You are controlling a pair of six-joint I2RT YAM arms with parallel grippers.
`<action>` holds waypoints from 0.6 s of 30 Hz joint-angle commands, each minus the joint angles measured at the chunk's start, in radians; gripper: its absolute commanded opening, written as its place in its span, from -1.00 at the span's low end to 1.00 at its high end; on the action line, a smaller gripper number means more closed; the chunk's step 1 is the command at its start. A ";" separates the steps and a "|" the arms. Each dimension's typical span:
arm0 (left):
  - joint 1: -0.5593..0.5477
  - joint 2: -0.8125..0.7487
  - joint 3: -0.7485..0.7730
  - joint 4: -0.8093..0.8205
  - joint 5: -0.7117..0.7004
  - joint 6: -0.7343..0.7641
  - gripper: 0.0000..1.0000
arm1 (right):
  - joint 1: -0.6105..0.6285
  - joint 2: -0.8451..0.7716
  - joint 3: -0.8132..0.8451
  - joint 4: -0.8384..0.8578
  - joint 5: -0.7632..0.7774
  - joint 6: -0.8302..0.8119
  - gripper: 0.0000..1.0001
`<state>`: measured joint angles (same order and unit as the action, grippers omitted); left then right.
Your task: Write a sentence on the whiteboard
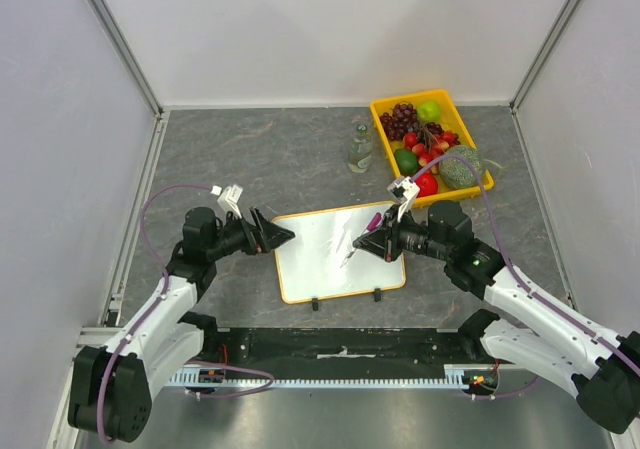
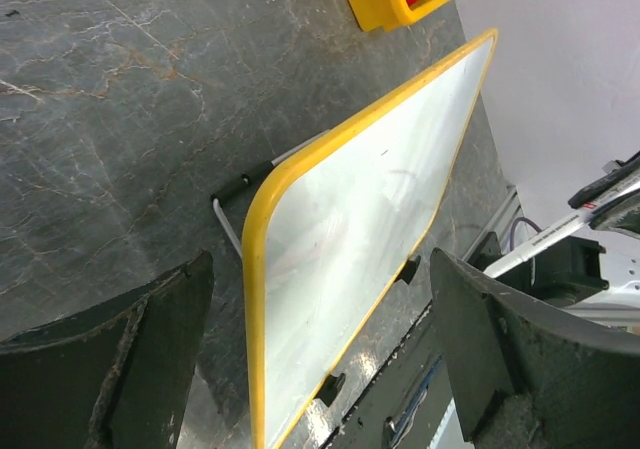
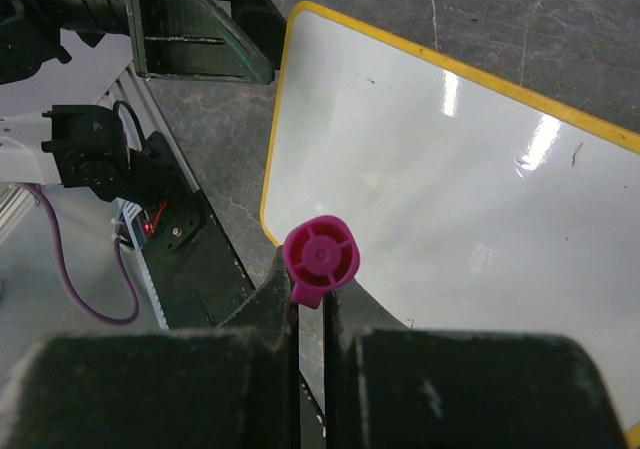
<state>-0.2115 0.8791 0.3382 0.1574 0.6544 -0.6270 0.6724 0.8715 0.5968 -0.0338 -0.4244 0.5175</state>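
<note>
The whiteboard (image 1: 330, 269) stands tilted mid-table, white with a yellow rim and two black clips (image 1: 376, 295) on its near edge. Its surface looks blank apart from faint smudges; no sentence shows. My right gripper (image 1: 385, 241) is shut on a pink marker (image 1: 362, 237), which slants down over the board's right half. In the right wrist view the marker's pink end cap (image 3: 320, 254) sticks out between the closed fingers (image 3: 270, 309) above the board (image 3: 450, 169). My left gripper (image 1: 285, 235) is open at the board's left edge, and the board's corner (image 2: 360, 229) lies between its fingers (image 2: 160, 339).
A yellow fruit tray (image 1: 377, 109) holding grapes, apples and other fruit stands at the back right, and its corner shows in the left wrist view (image 2: 375, 4). A small glass bottle (image 1: 360, 149) stands just left of it. White walls enclose the table.
</note>
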 commanded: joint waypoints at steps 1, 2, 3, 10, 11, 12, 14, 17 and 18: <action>-0.003 -0.020 0.009 -0.035 -0.038 0.030 0.85 | 0.006 -0.014 -0.002 0.094 -0.011 0.021 -1.00; -0.003 -0.011 0.005 -0.033 -0.030 0.027 0.85 | 0.006 -0.011 -0.006 0.097 -0.011 0.022 -1.00; -0.003 -0.006 -0.002 -0.021 -0.019 0.023 0.85 | 0.006 -0.012 -0.008 0.101 -0.013 0.022 -1.00; -0.002 -0.023 -0.071 0.031 0.019 -0.011 0.85 | 0.006 -0.003 -0.028 0.132 -0.017 0.036 -1.00; -0.002 -0.026 -0.074 0.033 0.019 -0.013 0.85 | 0.006 -0.005 -0.029 0.138 -0.022 0.039 -1.00; -0.002 -0.032 -0.074 0.033 0.019 -0.014 0.85 | 0.006 -0.003 -0.031 0.141 -0.025 0.042 -1.00; -0.002 -0.042 -0.076 0.033 0.017 -0.014 0.85 | 0.006 -0.008 -0.034 0.146 -0.033 0.045 -1.00; -0.002 -0.035 -0.076 0.033 0.017 -0.011 0.85 | 0.006 -0.023 -0.045 0.146 -0.025 0.045 -1.00; -0.002 -0.029 -0.076 0.033 0.016 -0.011 0.84 | 0.006 -0.025 -0.048 0.144 -0.025 0.045 -1.00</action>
<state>-0.2119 0.8528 0.2642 0.1524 0.6495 -0.6289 0.6724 0.8703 0.5617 0.0551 -0.4431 0.5571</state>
